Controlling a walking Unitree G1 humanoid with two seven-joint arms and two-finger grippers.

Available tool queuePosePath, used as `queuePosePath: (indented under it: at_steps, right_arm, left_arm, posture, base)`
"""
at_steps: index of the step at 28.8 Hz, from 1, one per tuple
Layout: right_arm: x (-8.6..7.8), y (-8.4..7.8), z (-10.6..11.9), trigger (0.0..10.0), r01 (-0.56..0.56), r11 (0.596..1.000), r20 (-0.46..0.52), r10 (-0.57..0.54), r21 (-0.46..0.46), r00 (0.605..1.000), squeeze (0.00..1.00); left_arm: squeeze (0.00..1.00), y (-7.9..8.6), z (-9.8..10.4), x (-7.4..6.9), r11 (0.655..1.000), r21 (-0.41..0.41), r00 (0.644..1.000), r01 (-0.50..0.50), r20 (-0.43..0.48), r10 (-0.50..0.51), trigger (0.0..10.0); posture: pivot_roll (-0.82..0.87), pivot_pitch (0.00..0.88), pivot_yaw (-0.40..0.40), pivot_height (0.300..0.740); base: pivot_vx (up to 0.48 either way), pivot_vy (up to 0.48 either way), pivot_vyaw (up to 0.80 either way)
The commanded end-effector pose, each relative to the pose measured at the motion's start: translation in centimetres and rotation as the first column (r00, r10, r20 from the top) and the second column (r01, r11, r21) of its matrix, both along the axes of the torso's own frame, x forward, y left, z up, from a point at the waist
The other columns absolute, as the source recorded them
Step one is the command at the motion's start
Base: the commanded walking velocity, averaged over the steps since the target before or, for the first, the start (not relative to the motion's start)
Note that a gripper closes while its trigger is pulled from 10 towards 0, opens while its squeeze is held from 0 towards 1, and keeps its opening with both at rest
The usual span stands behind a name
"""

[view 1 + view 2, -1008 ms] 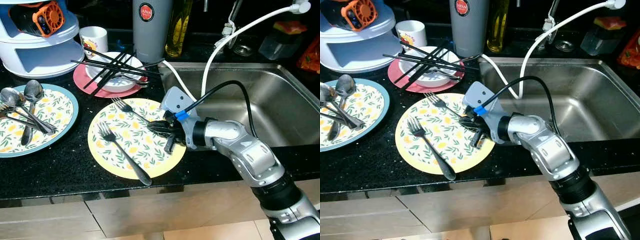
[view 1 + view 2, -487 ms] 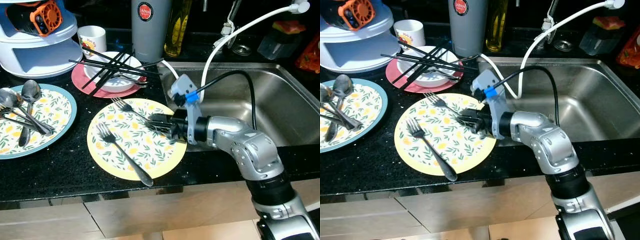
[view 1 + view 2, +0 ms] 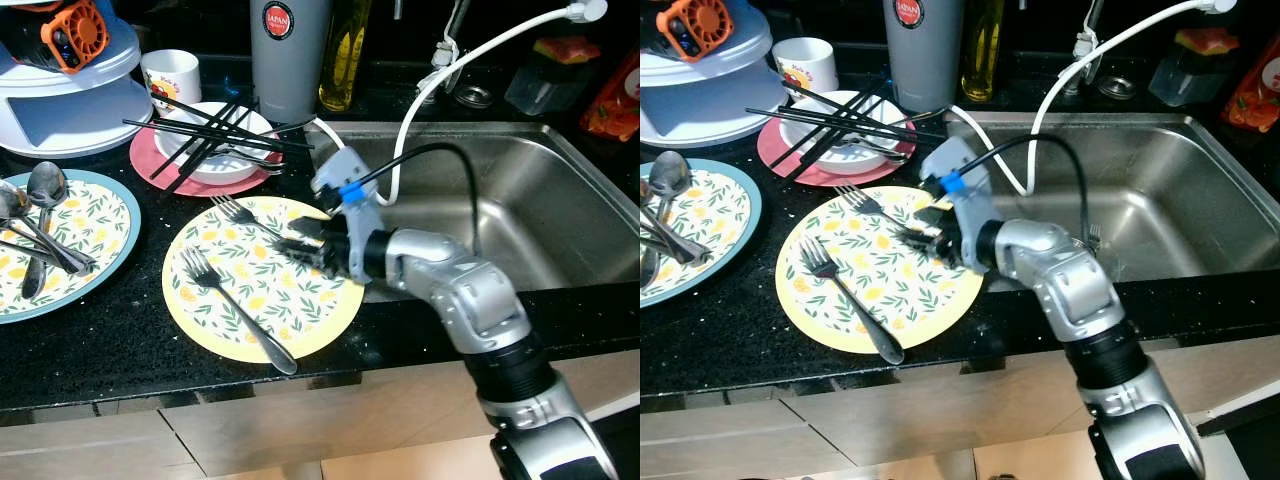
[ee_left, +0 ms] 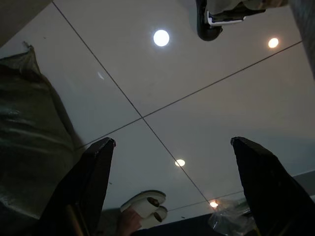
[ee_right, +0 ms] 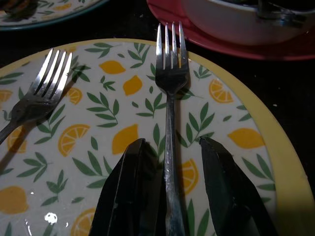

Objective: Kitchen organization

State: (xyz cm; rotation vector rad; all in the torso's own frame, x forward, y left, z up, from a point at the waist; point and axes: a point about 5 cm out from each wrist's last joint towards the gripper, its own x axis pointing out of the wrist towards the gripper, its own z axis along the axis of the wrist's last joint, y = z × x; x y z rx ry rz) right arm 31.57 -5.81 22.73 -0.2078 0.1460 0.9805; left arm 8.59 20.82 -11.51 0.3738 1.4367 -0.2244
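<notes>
Right gripper (image 5: 170, 196) low over yellow plate (image 3: 200, 315), fingers (image 5: 130, 191) slightly apart, straddling fork (image 5: 170, 88) handle, not clamped. Second fork (image 3: 235, 310) beside it. Left gripper (image 4: 172, 187) spread wide, empty.

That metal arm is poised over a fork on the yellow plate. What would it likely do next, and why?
Probably close its fingers: the right gripper is open with one finger on each side of the fork handle on the yellow plate, so squeezing should grip it.
</notes>
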Motion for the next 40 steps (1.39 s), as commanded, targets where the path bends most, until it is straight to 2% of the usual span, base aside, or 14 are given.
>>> queuePosePath:
  at_steps: [1,8,9,10,23,25,26,28,29,30,32,35,38,40]
  right_arm:
    - [0.1,0.0,-1.1,10.0,0.019,0.998,-0.035,-0.021,-0.054,0.999,0.00]
    - [-0.2,0.4,-2.1,10.0,-0.001,0.989,-0.068,-0.009,-0.145,0.998,0.00]
    - [-0.2,0.3,-2.4,8.6,0.005,0.986,-0.086,-0.019,-0.166,0.996,0.00]
    - [-0.2,0.2,-2.7,0.0,0.010,0.983,-0.106,-0.030,-0.181,0.994,0.00]
    - [-0.6,-0.2,-3.3,0.0,-0.001,0.987,-0.176,-0.028,-0.163,0.984,0.00]
    - [-0.7,-0.1,-2.9,0.0,-0.014,0.992,-0.177,-0.009,-0.127,0.984,0.00]
    - [-1.0,0.1,-1.9,0.0,-0.067,0.997,-0.152,0.060,-0.038,0.986,0.00]
    - [-1.0,0.1,-1.9,0.0,-0.067,0.997,-0.152,0.060,-0.038,0.986,0.00]
    - [-1.5,0.2,-0.8,0.0,-0.130,0.991,-0.109,0.133,0.040,0.985,0.00]
    - [-1.5,0.2,-0.8,0.0,-0.130,0.991,-0.109,0.133,0.040,0.985,0.00]
    - [-3.3,-0.1,1.7,0.0,-0.308,0.925,0.011,0.314,0.223,0.950,0.00]
    - [-4.1,-0.4,2.5,0.0,-0.369,0.887,0.055,0.368,0.279,0.928,0.00]
    - [-5.9,-0.8,4.0,0.0,-0.498,0.777,0.141,0.483,0.386,0.864,0.00]
    - [-6.3,-0.9,4.4,0.0,-0.529,0.733,0.174,0.508,0.427,0.844,0.00]
  left_arm:
    - [0.00,-0.1,-0.2,-0.7,1.000,0.000,1.000,0.004,-0.023,-0.004,10.0]
    - [0.00,0.3,-0.2,-1.1,1.000,0.007,1.000,0.006,-0.029,-0.006,10.0]
    - [0.00,0.3,-0.2,-1.1,1.000,0.008,1.000,0.007,-0.029,-0.006,10.0]
    - [0.00,0.3,-0.2,-1.2,1.000,0.009,1.000,0.006,-0.029,-0.006,10.0]
    - [0.00,0.2,-0.3,-1.6,1.000,0.008,0.999,0.005,-0.036,-0.005,10.0]
    - [0.00,0.2,-0.3,-1.7,1.000,0.008,0.999,0.005,-0.035,-0.005,10.0]
    - [0.00,0.2,-0.3,-1.6,1.000,0.008,0.999,0.006,-0.034,-0.005,10.0]
    - [0.00,0.2,-0.3,-1.6,1.000,0.008,0.999,0.006,-0.034,-0.005,10.0]
    - [0.00,0.3,-0.3,-1.6,1.000,0.009,0.999,0.006,-0.033,-0.005,10.0]
    - [0.00,0.3,-0.3,-1.6,1.000,0.009,0.999,0.006,-0.033,-0.005,10.0]
    - [0.00,0.4,-0.2,-1.5,1.000,0.011,1.000,0.006,-0.031,-0.005,10.0]
    - [0.00,0.4,-0.2,-1.5,1.000,0.012,1.000,0.006,-0.030,-0.005,10.0]
    - [0.00,0.4,-0.2,-1.5,1.000,0.013,1.000,0.006,-0.029,-0.006,10.0]
    - [0.00,0.4,-0.2,-1.5,1.000,0.013,1.000,0.007,-0.030,-0.006,10.0]
  posture:
    - [0.07,0.099,-0.081,0.740]
    - [0.07,0.102,-0.081,0.740]
    - [0.07,0.103,-0.081,0.740]
    - [0.07,0.104,-0.082,0.740]
    - [0.07,0.102,-0.083,0.740]
    - [0.07,0.102,-0.083,0.740]
    - [0.07,0.102,-0.082,0.740]
    - [0.07,0.102,-0.082,0.740]
    - [0.07,0.101,-0.082,0.740]
    - [0.07,0.101,-0.082,0.740]
    - [0.07,0.101,-0.082,0.740]
    - [0.07,0.101,-0.082,0.740]
    - [0.07,0.099,-0.084,0.740]
    - [0.07,0.099,-0.084,0.740]
  base:
    - [0.000,0.000,0.00]
    - [0.000,0.000,0.00]
    - [0.000,0.000,0.00]
    - [0.000,0.000,0.00]
    - [0.000,0.000,0.00]
    - [0.000,0.000,0.00]
    - [0.000,0.000,0.00]
    - [0.000,0.000,0.00]
    - [0.000,0.000,0.00]
    - [0.000,0.000,0.00]
    - [0.000,0.000,0.00]
    - [0.000,0.000,0.00]
    - [0.000,0.000,0.00]
    - [0.000,0.000,0.00]
